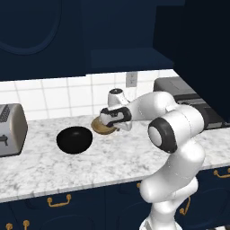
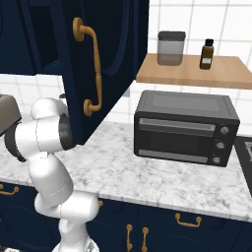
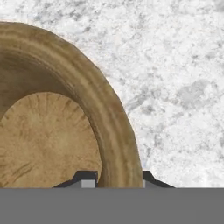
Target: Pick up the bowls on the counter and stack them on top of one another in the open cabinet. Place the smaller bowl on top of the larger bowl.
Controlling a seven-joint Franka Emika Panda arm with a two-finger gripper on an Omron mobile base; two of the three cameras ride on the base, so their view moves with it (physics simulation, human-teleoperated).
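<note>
Fingertips (image 3: 87,177) straddle tan bowl (image 3: 65,118) rim at 6 o'clock, jaws apart, not yet clenched. Bowl sits on counter (image 3: 175,65), black bowl (image 1: 74,139) at its 9. Looks light, rigid wood; rim pinch should hold.

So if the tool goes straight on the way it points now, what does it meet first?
Most likely the tan bowl: in the hand view its rim runs between the two tips of the tool, one inside and one outside. The counter lies beneath.
</note>
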